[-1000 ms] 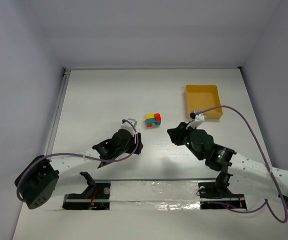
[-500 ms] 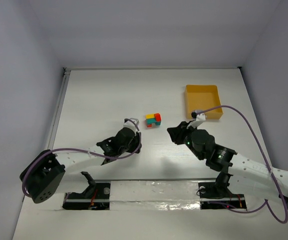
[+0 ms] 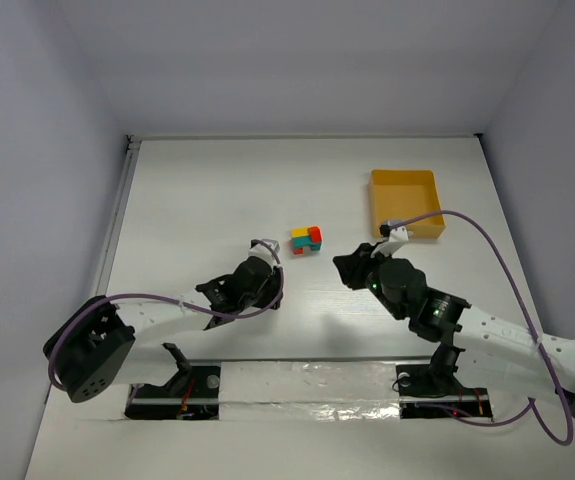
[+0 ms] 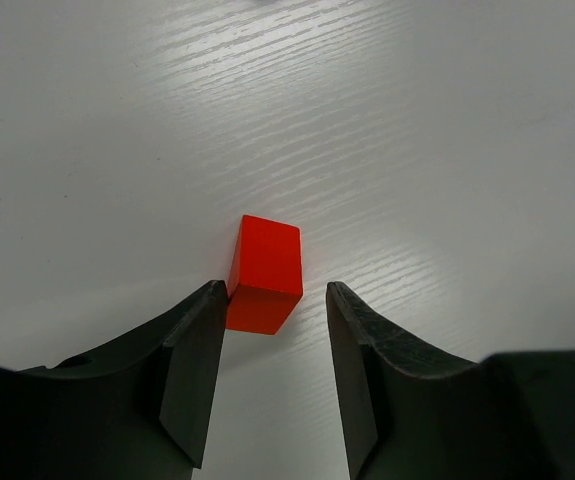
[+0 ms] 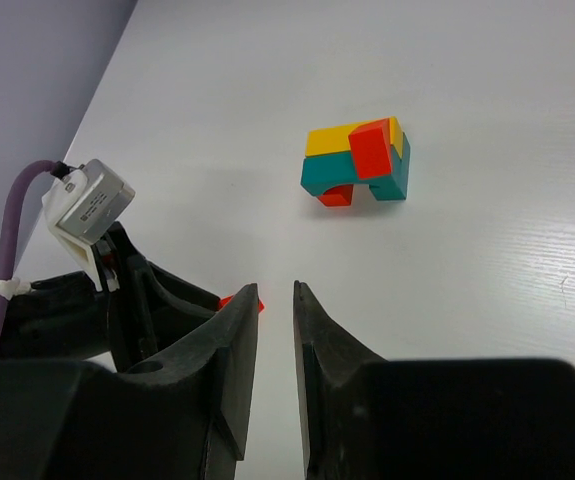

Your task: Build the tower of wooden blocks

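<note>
the wood block tower [image 5: 357,162], a low cluster of yellow, red and teal pieces pressed together with a small red piece tucked into a gap in the teal base, sits on the white table [image 3: 197,200] well ahead of the right gripper [image 5: 276,298], a little to the right of its fingertips. from above, the cluster lies beyond both grippers and roughly between them.

a single red block [image 4: 264,274] lies flat on the table at the tips of the left gripper [image 4: 275,295], partly between the spread fingers. its near left corner touches the left-hand finger as the left wrist view shows it, while a clear strip of table separates it from the other finger. the left gripper is apart and grips nothing. a sliver of the same red block shows just left of the right gripper's fingertips in the right wrist view, beside the left arm's dark fingers and a small white box [image 5: 87,205] with a purple cable on that wrist.

the right gripper's fingers stand nearly together, a narrow gap between them, nothing in it, and hang above bare table.

the yellow-orange tray [image 3: 404,200] lies beyond the right gripper and to its right, well apart from the tower.
</note>
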Controlling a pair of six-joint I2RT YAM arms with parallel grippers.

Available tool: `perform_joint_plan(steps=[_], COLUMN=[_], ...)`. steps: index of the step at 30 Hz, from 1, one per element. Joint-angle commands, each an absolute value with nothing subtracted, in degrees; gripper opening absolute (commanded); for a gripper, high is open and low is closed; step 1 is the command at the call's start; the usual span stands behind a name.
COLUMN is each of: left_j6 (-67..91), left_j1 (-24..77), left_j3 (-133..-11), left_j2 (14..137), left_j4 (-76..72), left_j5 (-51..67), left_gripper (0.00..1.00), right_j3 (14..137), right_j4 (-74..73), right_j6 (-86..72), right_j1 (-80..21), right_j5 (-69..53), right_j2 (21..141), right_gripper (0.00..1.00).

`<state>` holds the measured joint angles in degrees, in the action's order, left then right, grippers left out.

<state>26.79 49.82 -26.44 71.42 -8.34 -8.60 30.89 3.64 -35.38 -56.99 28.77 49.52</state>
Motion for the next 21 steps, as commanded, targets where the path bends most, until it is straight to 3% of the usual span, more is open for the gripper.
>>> perform_joint_plan(steps=[1,16,21], left_j6=[27.2,28.3,29.3], left_j1=[50.1,50.1,51.2], left_j3=[-27.8,-28.3,-29.1], left_j2=[71.6,72.7,72.7], left_j4=[-9.1,-8.3,-7.5], left_j5=[-8.5,-10.6,-12.0], left_gripper=[0.41,0.21,0.18], right_j3=[31.0,30.9,31.0], right_j4=[6.4,6.8,6.9], right_j6=[-34.9,-35.2,-35.2], right_j1=[-56.7,-56.7,-56.7], right_j5=[30.7,30.2,30.1], right_j2=[49.1,50.2,51.0], right_gripper=[0.26,0.26,0.27])
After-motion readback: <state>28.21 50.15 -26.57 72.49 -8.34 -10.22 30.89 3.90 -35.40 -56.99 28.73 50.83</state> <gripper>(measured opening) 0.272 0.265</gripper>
